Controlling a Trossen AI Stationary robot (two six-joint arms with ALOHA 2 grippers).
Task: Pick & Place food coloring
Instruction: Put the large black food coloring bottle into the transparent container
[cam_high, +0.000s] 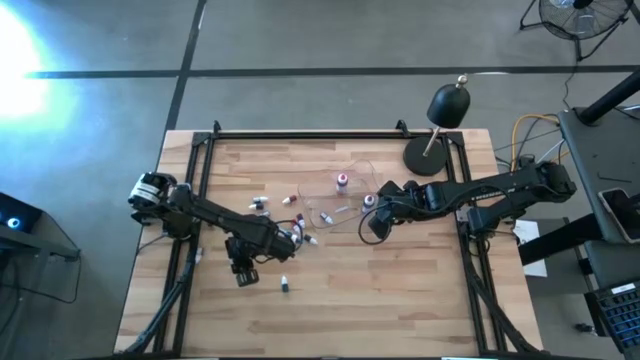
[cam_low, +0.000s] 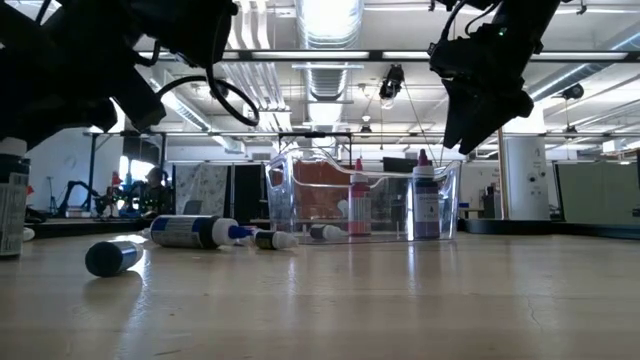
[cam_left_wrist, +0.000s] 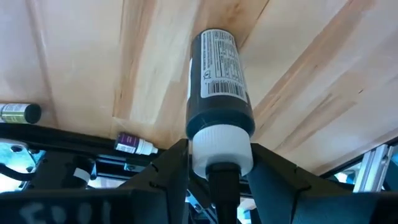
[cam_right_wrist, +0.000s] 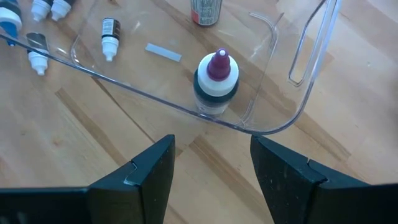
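Left pincer (cam_left_wrist: 214, 163): I see it clasping one dark bottle (cam_left_wrist: 219, 93) above the tabletop (cam_high: 400, 300). Right pincer (cam_right_wrist: 211, 163): spread, empty, beside the clear tray (cam_right_wrist: 298, 106) holding three bottles.

1. The left arm reaches from the table's left edge toward the middle, bent at the elbow, wrist turned toward the near side.
2. The left gripper (cam_high: 243, 272) sits low over the near-left part of the table; its two dark fingers (cam_left_wrist: 163, 171) stand on either side of a small bottle's (cam_left_wrist: 219, 99) white neck, jaws close against it.
3. The right arm stretches in from the right edge, nearly straight.
4. The right gripper (cam_high: 374, 223) hangs above the middle of the table, jaws apart, nothing between the fingers (cam_right_wrist: 149, 168).
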